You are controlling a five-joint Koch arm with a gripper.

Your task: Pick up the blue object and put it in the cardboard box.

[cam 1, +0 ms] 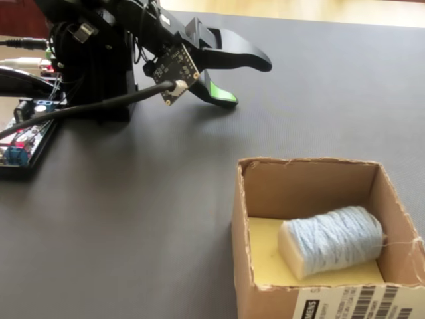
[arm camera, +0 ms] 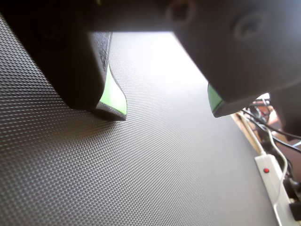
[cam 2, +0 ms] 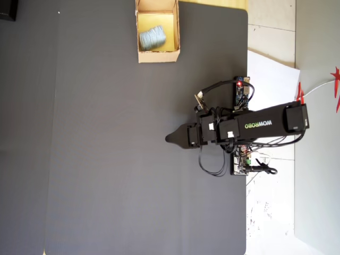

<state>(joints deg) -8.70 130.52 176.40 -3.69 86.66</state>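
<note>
The blue object (cam 1: 332, 239), a pale blue-grey wound roll, lies on its side inside the cardboard box (cam 1: 242, 219), on the yellowish floor. In the overhead view the blue object (cam 2: 152, 37) sits in the box (cam 2: 158, 56) at the mat's top edge. My gripper (cam 1: 251, 84) hovers low over the mat, far from the box and close to the arm's base. It is open, its green-padded fingers apart with nothing between them. The wrist view shows the gripper (arm camera: 165, 112) over bare textured mat, its left fingertip (arm camera: 115, 106) nearly touching the surface.
The dark mat (cam 2: 106, 159) covers most of the table. The arm's base (cam 1: 93, 73) and circuit boards (cam 1: 20, 143) with cables stand at the left of the fixed view. A white power strip (arm camera: 268, 174) lies past the mat's edge in the wrist view.
</note>
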